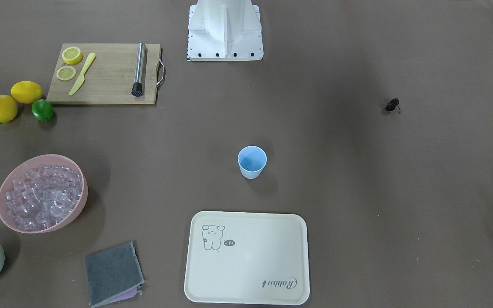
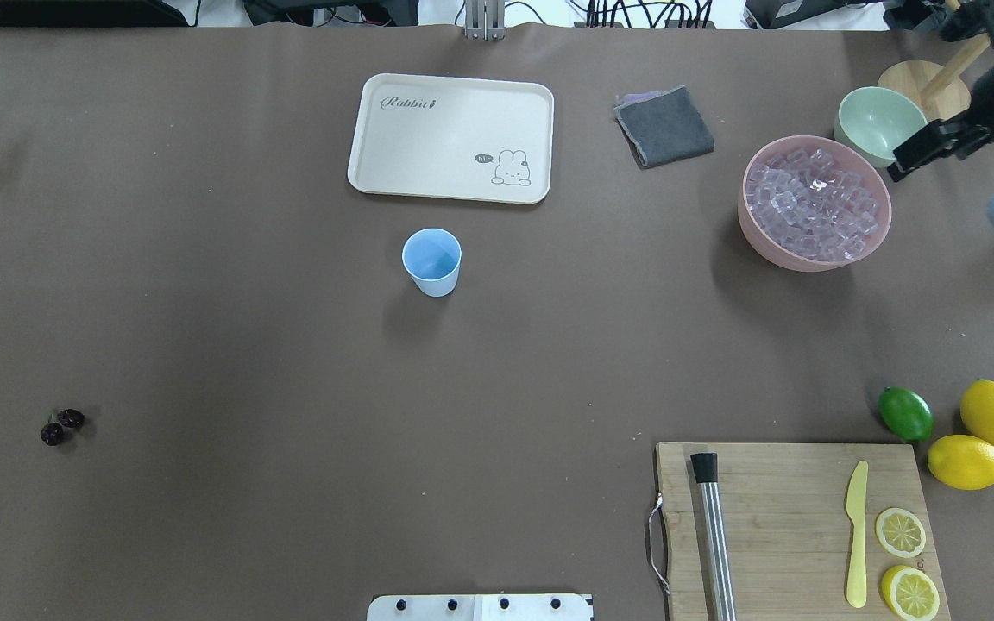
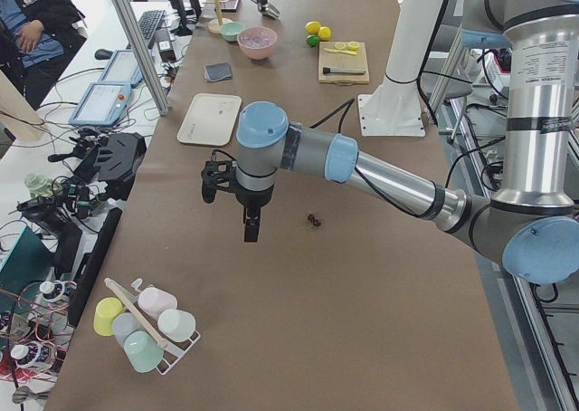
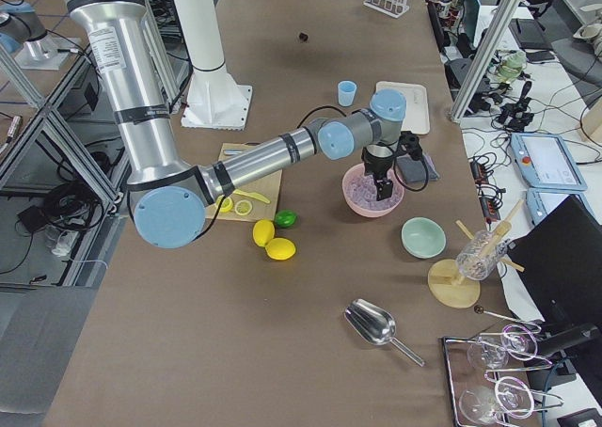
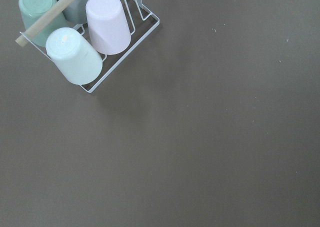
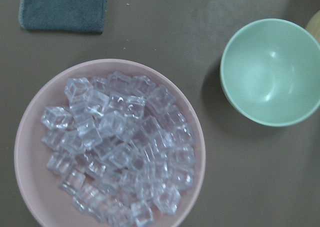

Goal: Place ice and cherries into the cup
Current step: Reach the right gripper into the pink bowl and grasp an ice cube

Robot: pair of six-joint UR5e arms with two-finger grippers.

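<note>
The step in hand appears to be taking ice (image 6: 117, 147) from the pink bowl (image 6: 37, 99), over which the right gripper (image 4: 380, 190) hangs. Its wrist view looks straight down on the heaped cubes, but its fingers do not show there, so whether the claw is wide or narrow cannot be told. The cup (image 2: 432, 261) stands upright and empty at mid-table, near the tray (image 2: 449, 138) and well apart from the bowl. To do this well, the gripper should probably come down on a cube at the top of the heap, close squarely on two flat faces since the glassy sides look slippery, then lift clear of the rim. The cherries (image 2: 61, 426) lie far off on the robot's left, near the left gripper (image 3: 251, 225), whose opening cannot be told either.
</note>
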